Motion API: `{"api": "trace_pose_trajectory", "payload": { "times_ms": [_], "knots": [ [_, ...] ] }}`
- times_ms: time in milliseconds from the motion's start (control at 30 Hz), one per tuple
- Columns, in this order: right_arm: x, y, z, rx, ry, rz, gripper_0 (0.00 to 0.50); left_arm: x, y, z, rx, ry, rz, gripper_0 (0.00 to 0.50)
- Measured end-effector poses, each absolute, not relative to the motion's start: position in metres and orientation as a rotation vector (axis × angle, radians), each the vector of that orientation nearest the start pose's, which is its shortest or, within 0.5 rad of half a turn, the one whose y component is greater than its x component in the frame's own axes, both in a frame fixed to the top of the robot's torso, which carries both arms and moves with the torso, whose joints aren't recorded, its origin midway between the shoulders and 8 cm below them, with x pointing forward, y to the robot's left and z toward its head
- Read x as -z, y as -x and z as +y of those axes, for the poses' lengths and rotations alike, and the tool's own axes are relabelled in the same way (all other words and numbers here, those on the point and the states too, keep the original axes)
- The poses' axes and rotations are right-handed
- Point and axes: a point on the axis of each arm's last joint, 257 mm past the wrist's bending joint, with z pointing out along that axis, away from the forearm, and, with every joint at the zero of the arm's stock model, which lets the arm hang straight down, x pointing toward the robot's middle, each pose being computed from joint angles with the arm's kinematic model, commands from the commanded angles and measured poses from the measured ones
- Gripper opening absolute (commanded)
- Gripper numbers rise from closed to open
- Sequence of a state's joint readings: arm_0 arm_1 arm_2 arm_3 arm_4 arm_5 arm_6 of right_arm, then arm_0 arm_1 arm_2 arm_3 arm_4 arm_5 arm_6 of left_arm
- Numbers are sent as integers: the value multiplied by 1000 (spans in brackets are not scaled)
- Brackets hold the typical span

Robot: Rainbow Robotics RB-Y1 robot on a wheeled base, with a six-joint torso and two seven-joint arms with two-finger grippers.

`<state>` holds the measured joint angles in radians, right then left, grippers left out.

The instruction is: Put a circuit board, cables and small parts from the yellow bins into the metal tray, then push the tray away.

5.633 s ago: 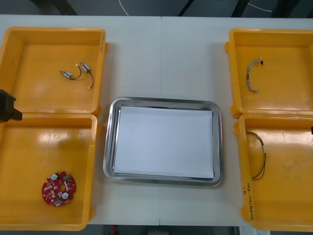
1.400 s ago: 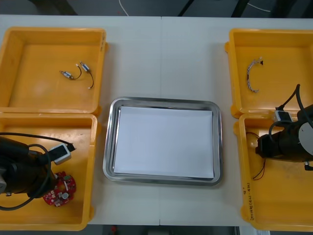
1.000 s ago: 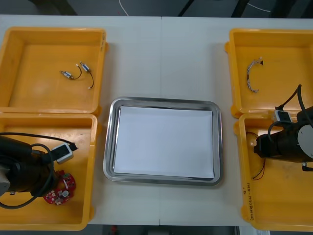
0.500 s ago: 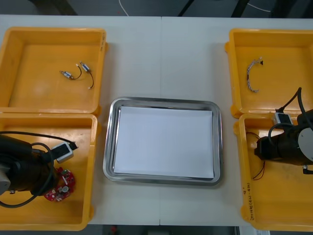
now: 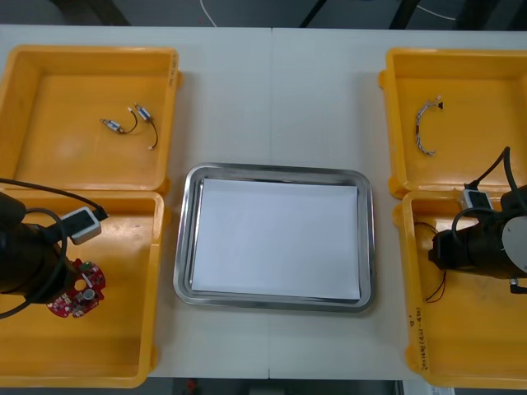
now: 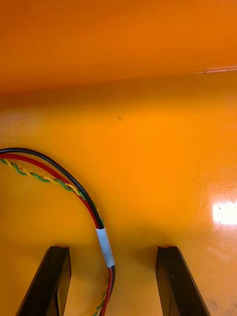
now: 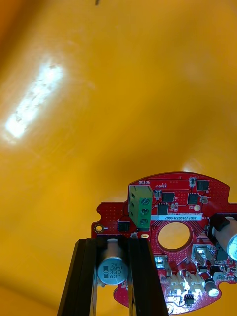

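Capacitor [image 7: 112,269], a fragile hold on the stiff circuit board [image 7: 202,202], is sitting clamped in the left gripper [image 7: 113,247]; spread right gripper [image 6: 113,254] is straddling limp cable [image 6: 105,244]

Glossy, smooth plastic on the bins [image 5: 49,164], glare spots on their floors. Shiny bare metal round the tray [image 5: 183,247] rim, flat matt white inside. Matt red board [image 7: 177,207] with a silvery metal can [image 7: 112,269]; smooth white sleeve [image 6: 105,247] on the cable [image 6: 79,193].

L arm [image 5: 20,263], R arm [image 5: 487,251] blk, rounded; looped blk wiring [image 5: 49,191]; small grey box [image 5: 81,224] per wrist; jaws flat blk bars.
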<state>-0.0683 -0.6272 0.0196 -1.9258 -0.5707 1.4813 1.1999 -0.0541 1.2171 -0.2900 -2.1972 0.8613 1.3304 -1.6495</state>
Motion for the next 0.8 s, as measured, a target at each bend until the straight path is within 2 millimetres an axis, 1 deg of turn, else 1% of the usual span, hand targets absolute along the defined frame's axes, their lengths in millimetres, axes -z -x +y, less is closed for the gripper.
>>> {"api": "trace_pose_trajectory", "payload": {
  "times_ms": [33, 67, 100, 200, 367, 467, 567, 667, 800],
  "knots": [
    [313, -404, -334, -49, -170, 2700, 363, 263, -352, 344, -272, -1087, 2572, 0],
    [313, -404, -334, -49, -170, 2700, 95, 259, -352, 346, -273, -1074, 2578, 0],
    [313, -404, -334, -49, -170, 2700, 0, 255, -353, 348, -276, -1060, 2584, 0],
    [313, -404, -334, -49, -171, 2700, 0, 242, -356, 352, -290, -1025, 2591, 0],
    [313, -403, -334, -48, -172, 2702, 0, 230, -357, 353, -306, -1000, 2608, 0],
    [313, -403, -333, -49, -169, 2700, 0, 225, -360, 348, -305, -1002, 2607, 0],
    [309, -403, -331, -50, -160, 2696, 0, 218, -361, 339, -303, -1017, 2601, 0],
    [298, -397, -331, -35, -146, 2704, 0, 208, -363, 325, -291, -1034, 2590, 0],
    [268, -391, -335, -19, -147, 2685, 0, 193, -367, 305, -240, -962, 2590, 0]
  ]
}}
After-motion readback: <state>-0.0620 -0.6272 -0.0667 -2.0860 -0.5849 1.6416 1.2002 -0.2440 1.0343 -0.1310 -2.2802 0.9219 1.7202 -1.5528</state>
